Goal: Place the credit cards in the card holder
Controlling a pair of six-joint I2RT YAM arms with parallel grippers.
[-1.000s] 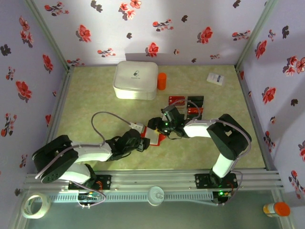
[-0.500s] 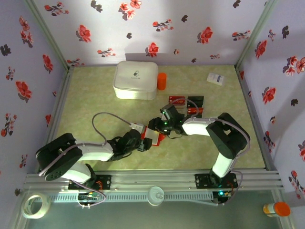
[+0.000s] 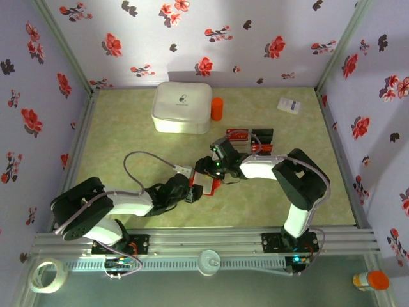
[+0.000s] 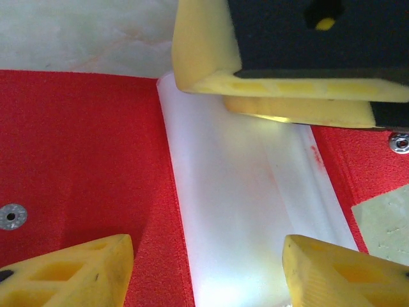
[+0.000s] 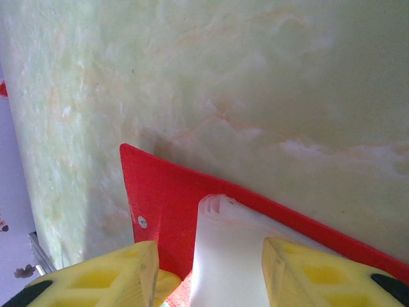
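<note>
Back of your green marbled table (image 3: 128,134): big white rounded box (image 3: 182,107), with an orange cylinder (image 3: 217,109) upright just beside its right side. Back right, well apart: small white box with blue print (image 3: 289,105). Beyond your front rail: tape roll (image 3: 48,275) left, orange-capped bottle (image 3: 370,280) right. Floral walls (image 3: 192,38) around.

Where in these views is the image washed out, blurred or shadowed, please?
Left wrist: the card holder's pale inside is blown out to glaring white. Right wrist: soft focus, the table marbling hazy. Top external: even light, faint shadow behind the white box.
</note>
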